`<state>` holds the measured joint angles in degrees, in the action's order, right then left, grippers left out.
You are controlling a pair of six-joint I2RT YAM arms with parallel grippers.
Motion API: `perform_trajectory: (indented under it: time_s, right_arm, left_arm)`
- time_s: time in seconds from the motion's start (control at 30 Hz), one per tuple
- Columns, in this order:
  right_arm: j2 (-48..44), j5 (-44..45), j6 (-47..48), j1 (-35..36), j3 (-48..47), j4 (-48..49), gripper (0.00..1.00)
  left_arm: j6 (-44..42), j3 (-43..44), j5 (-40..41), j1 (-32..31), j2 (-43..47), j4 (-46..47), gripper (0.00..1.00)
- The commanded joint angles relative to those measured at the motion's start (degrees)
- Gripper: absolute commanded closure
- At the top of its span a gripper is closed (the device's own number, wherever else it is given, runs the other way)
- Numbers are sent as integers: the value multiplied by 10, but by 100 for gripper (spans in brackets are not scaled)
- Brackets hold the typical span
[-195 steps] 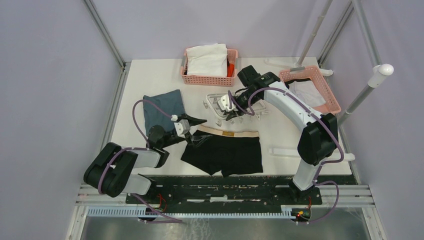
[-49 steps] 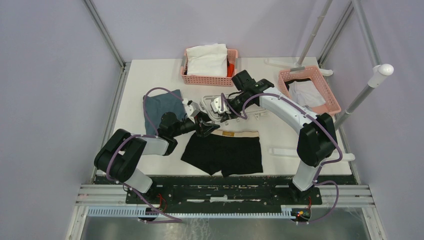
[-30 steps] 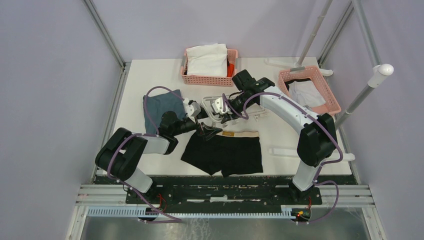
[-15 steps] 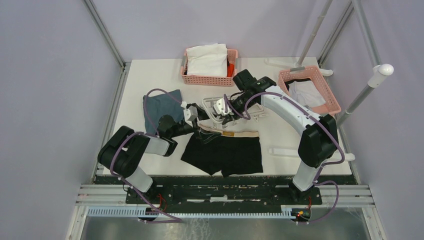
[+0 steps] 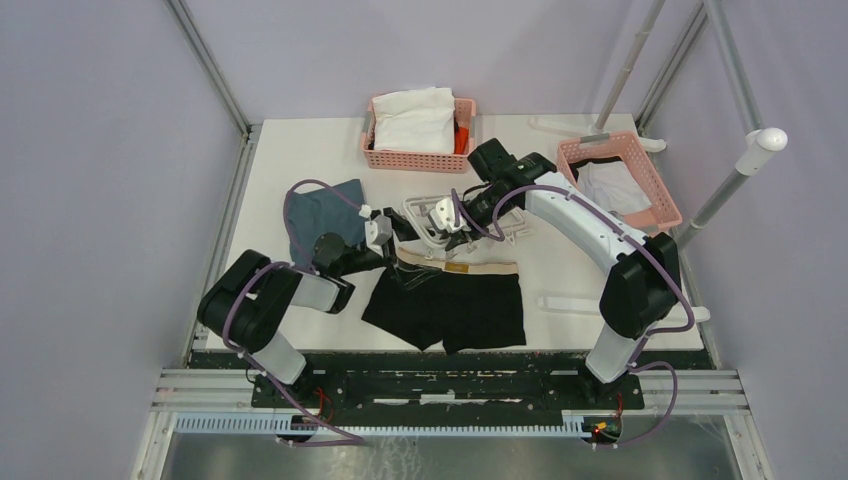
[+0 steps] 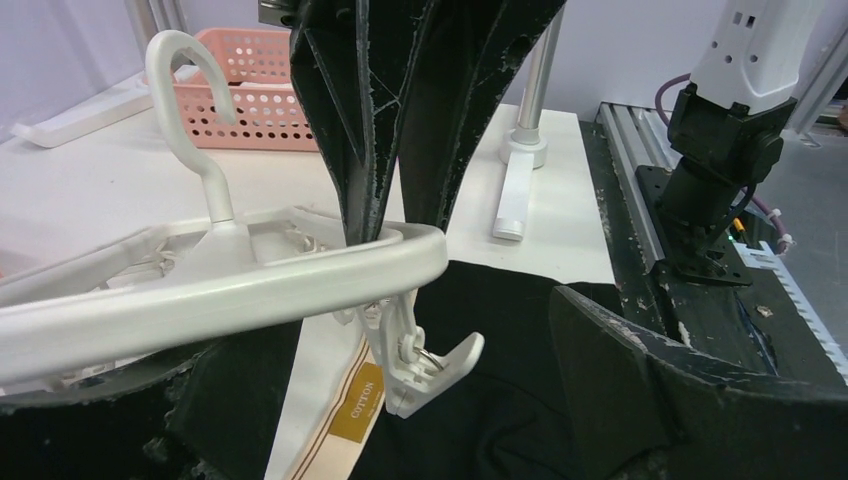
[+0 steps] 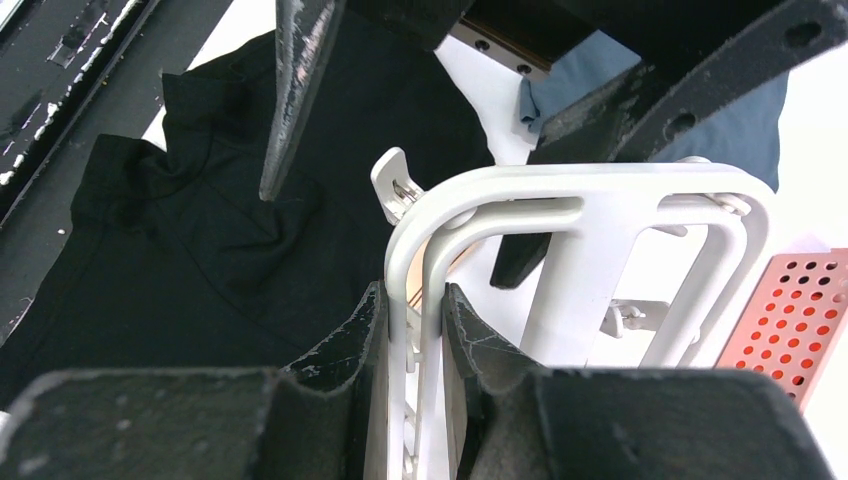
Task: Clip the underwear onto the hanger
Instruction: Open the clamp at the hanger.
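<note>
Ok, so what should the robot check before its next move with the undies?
1. Right gripper pinching the hanger rail: ok.
2. Left gripper open, holding nothing: ok.
3. Clip dangling above the waistband: ok.
4. Waistband inside that clip: not ok, it lies below, unclipped.
5. Clip mouth open enough for fabric: cannot tell.
6. Underwear spread out within reach: ok.

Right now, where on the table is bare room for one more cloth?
The far left corner of the table, bordered by the blue-grey cloth and the rear pink basket, is bare. The centre is crowded with the hanger and the underwear.
</note>
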<state>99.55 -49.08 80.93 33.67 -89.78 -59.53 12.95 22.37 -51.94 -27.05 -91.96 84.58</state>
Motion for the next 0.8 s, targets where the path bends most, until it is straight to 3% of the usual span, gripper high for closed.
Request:
perform_trajectory:
  time_s: [0.0, 0.33, 0.57, 0.7, 0.77]
  right_arm:
    - [-32, -40, 24, 4, -27, 10, 100]
    - [-29, -37, 22, 4, -28, 15, 99]
    - [-29, -26, 11, 4, -22, 28, 99]
    - [-28, -21, 0, 3, -17, 42, 99]
    - [-29, -20, -6, 4, -15, 50, 99]
  left_arm:
    - [36, 34, -28, 3, -17, 69, 3]
    - [54, 29, -31, 3, -20, 80, 15]
    - [53, 23, -26, 3, -12, 81, 57]
    - [51, 16, -20, 3, -8, 81, 63]
    - [50, 10, -13, 3, -4, 81, 70]
